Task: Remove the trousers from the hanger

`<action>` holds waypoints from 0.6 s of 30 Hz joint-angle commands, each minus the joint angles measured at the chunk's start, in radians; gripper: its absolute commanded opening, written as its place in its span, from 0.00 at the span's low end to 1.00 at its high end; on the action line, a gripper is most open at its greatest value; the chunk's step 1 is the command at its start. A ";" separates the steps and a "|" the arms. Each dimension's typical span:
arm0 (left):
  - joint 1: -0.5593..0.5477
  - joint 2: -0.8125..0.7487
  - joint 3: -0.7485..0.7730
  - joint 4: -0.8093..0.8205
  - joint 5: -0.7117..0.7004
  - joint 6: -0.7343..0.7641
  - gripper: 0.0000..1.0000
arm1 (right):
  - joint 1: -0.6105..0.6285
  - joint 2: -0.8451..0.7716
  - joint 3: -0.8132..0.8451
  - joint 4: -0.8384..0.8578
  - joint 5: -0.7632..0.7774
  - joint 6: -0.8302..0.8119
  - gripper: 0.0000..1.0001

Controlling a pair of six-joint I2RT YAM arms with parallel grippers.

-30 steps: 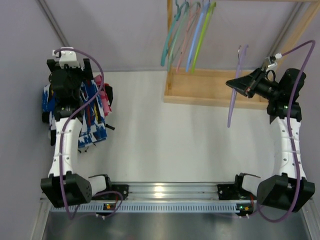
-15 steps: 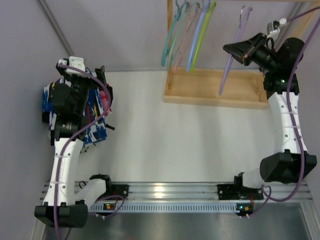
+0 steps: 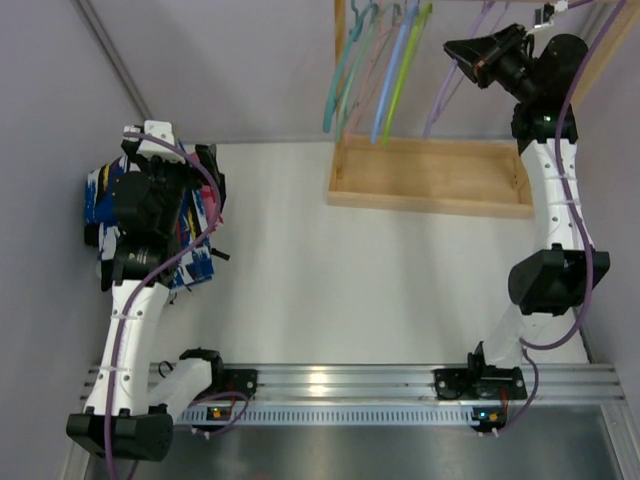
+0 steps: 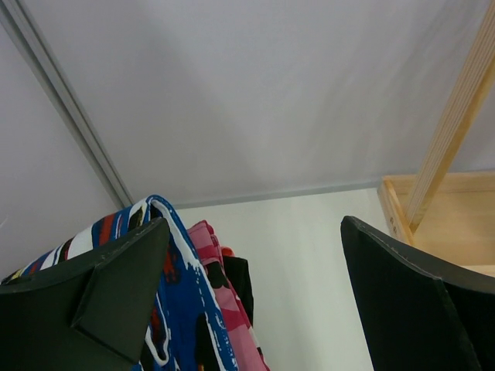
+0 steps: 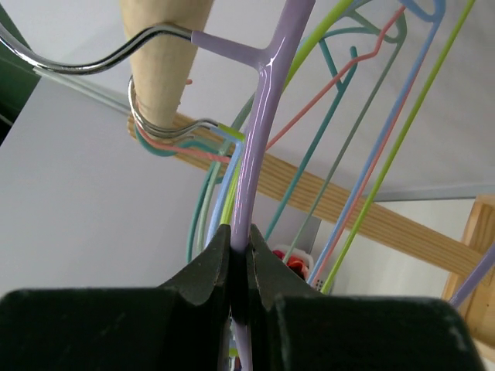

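At the far right of the rack, the right end effector [image 5: 238, 239] is clamping its fingers together on the stem of a bare lilac hanger [image 5: 267, 93], and is holding it up against the wooden rail [image 5: 166, 69]. The metal hook is crossing the rail. Whether it is seated there cannot be told.

- Trousers [image 3: 193, 255]: off the hanger and lying in a heap at the left edge of the desk [image 3: 330, 290], well apart from the rack. In the left wrist view a blue-and-white pair [image 4: 186, 294] is lying beside a pink pair [image 4: 213, 247] and a black pair [image 4: 236, 278].
- Left end effector [image 4: 255, 224]: fingers standing wide apart, gripping nothing, hanging high above the heap.
- Other hangers [image 3: 385, 70]: teal, pink, blue and green, hanging bunched on the same rail just beside the lilac one.
- Wooden tray [image 3: 430, 207]: forming the base of the rack and sitting under the hangers. No item is showing inside it from above.

Hazards, as judged:
- Letting go before the hook is resting on the rail is likely to drop the lilac hanger into the tray or onto the desk.
- Pressing sideways is likely to tangle it with the neighbouring hooks or push them along the rail.
- The left fingers, being well above the cloth, are at little risk of snagging a pair and dragging it off the heap
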 commanded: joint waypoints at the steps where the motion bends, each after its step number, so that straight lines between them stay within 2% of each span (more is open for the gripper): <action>1: -0.005 -0.028 -0.004 -0.006 -0.018 -0.028 0.99 | 0.024 0.037 0.105 0.082 0.036 -0.016 0.00; 7: -0.005 -0.027 0.000 -0.011 -0.018 -0.031 0.99 | 0.027 0.085 0.142 0.069 0.035 -0.032 0.00; 10: -0.005 -0.025 -0.003 -0.012 -0.018 -0.032 0.99 | 0.078 0.098 0.138 0.067 0.026 -0.035 0.00; 18: -0.005 -0.011 0.017 -0.040 0.002 -0.017 0.99 | 0.121 0.111 0.094 0.076 0.013 -0.044 0.00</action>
